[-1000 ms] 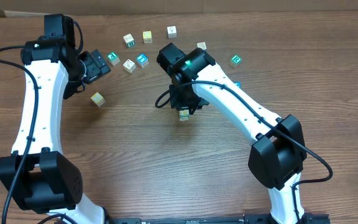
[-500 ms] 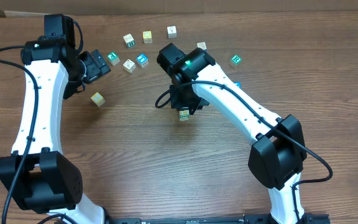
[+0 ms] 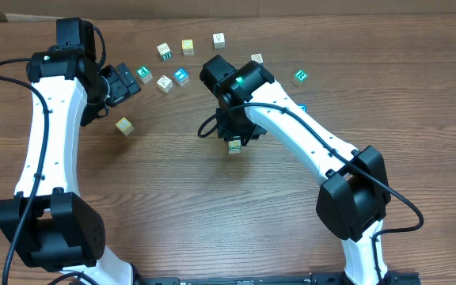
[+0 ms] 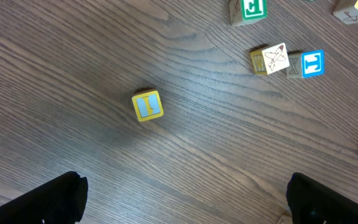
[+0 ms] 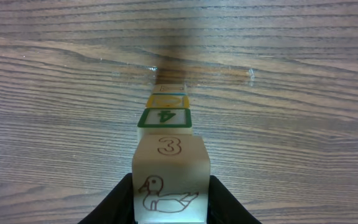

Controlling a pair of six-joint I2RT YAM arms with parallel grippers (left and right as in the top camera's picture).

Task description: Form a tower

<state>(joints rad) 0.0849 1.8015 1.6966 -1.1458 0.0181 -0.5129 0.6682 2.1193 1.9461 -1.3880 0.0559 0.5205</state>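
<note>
- At mid-table in the overhead view, the tower (image 3: 233, 146) stands under the right gripper (image 3: 232, 133), which hides most of it. Several loose cubes (image 3: 188, 47) lie scattered toward the far side, well apart from it.
- Same view: the left gripper (image 3: 123, 83) hangs at far left, near a yellow cube (image 3: 124, 126).
- Left wrist view: the jaws are spread wide and hold nothing. The yellow cube lies untouched on the table (image 4: 73, 74).
- Right wrist view: the top cube (image 5: 169, 180), marked 3 with a duck, sits in line over a green cube (image 5: 164, 117) and more below it. The fingers (image 5: 118, 202) flank it closely; whether they press on it cannot be told.
- Assessment: the tower is part built and its top cube is seated. Release is unconfirmed, and the loose cubes remain to be stacked.
</note>
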